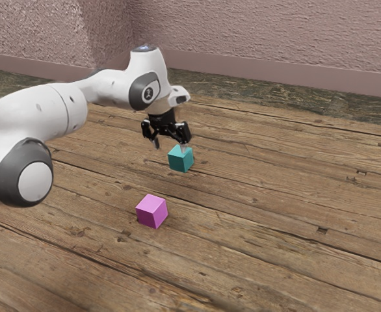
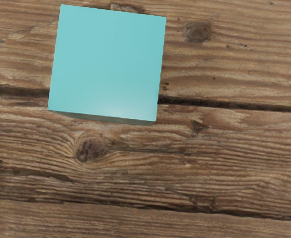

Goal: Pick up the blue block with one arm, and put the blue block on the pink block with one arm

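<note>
White, rounded arm (image 1: 41,110) with dark grey joint discs, a small bluish cap on top, and a black two-finger tool (image 1: 171,143)

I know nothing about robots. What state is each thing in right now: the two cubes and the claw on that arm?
Blue block: resting on the wooden table, not lifted, not gripped.
Pink block: resting on the table, apart from the blue block, nothing on top.
Jaws: open, hanging just above the blue block.
</note>
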Controlling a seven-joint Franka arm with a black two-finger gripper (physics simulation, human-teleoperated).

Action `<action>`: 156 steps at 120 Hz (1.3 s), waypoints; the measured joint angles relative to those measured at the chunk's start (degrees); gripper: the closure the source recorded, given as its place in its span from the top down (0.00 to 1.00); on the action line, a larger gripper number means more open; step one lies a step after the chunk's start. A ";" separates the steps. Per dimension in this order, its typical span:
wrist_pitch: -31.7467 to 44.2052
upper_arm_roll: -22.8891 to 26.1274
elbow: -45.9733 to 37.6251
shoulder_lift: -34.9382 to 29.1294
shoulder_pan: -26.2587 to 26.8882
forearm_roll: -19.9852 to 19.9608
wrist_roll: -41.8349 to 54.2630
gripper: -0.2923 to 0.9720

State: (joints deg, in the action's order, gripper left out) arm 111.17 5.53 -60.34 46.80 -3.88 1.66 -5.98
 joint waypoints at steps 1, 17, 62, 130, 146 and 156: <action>0.21 0.01 0.07 0.14 -0.10 -0.01 0.33 0.77; 3.74 -0.14 0.46 1.55 -0.43 -0.82 4.97 0.77; 13.99 -0.91 5.98 7.69 -0.79 -4.71 12.62 0.77; 19.09 -2.27 3.45 8.80 -0.52 -10.42 14.00 0.77; 19.34 -2.54 2.69 8.86 -0.49 -12.61 12.54 0.77; 19.43 -3.30 2.11 8.89 -0.51 -13.17 11.90 0.77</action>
State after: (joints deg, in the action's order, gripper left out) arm 130.60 2.23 -58.23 55.68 -4.39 -11.51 5.92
